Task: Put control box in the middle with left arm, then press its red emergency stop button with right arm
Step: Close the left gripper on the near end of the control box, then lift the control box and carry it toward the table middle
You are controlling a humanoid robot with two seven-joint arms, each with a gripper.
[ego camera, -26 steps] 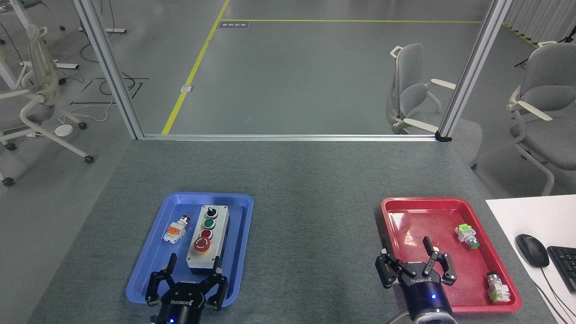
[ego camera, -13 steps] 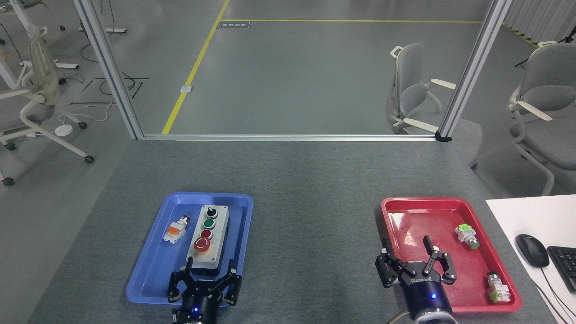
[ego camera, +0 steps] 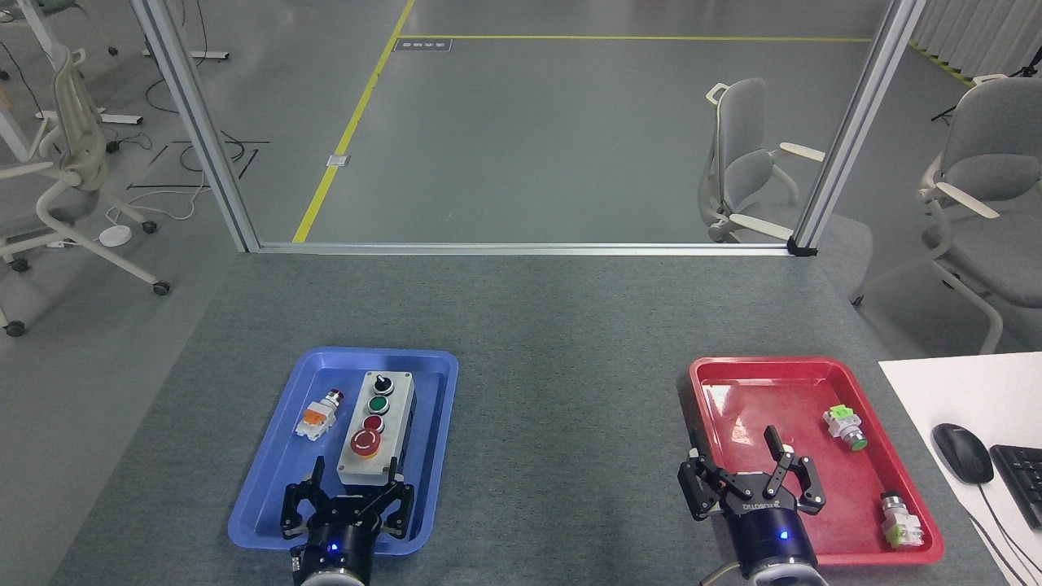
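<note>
The control box (ego camera: 376, 431) lies lengthwise in the blue tray (ego camera: 269, 480), its knob end far from me and its red emergency stop button (ego camera: 365, 442) nearest me. My left gripper (ego camera: 356, 476) is open at the box's near end, with one finger just left of that end and the other at its right corner. It does not grip the box. My right gripper (ego camera: 737, 456) hangs open over the near left part of the red tray (ego camera: 733, 382), holding nothing. The middle (ego camera: 570, 423) is bare grey felt between the two trays.
A small orange-white push-button (ego camera: 319, 417) lies left of the box in the blue tray. Two loose buttons (ego camera: 844, 428) (ego camera: 899, 521) lie in the red tray. A mouse (ego camera: 962, 452) and keyboard (ego camera: 1022, 480) sit on a white desk at right. Chairs and frame posts stand beyond the table.
My left gripper swung right and turned half a second ago, then shifted back left and slightly forward to the box's near end. The right arm and the box have not moved.
</note>
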